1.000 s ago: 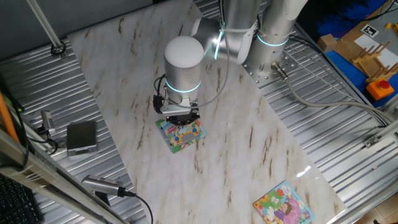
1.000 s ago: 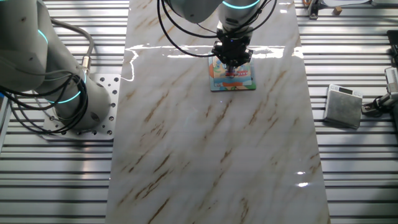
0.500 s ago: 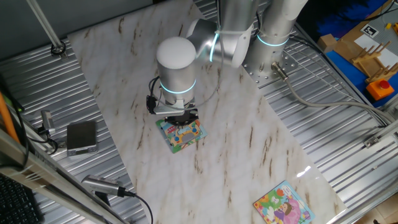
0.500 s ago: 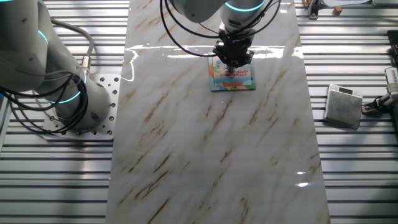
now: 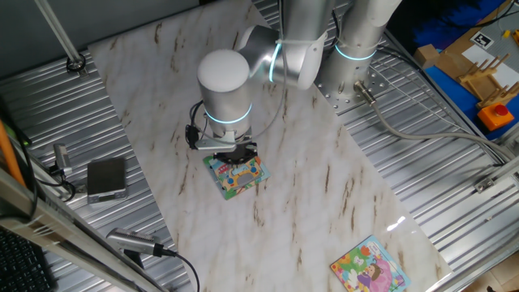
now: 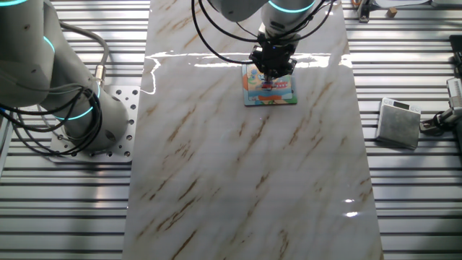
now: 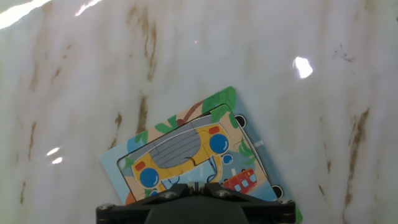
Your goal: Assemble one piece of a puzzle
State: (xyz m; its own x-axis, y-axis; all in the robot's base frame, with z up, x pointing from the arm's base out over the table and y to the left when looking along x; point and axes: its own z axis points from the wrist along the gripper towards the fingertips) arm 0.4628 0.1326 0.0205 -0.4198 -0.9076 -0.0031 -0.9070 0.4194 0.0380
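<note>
Marble-patterned table (image 5: pixel 340 195) is seen in all views, flanked by ribbed metal. The arm (image 5: pixel 223 85) is held upright over the puzzle (image 5: pixel 236 175), which lies flat near the board's middle, rotated so its edges run roughly parallel to the table's edges; being square, no long axis is shown. In the hand view the yellow car is tilted, front rising to the right. The gripper (image 6: pixel 272 68) is poised just above the puzzle's edge; it is clenched. The piece cannot be made out.
</note>
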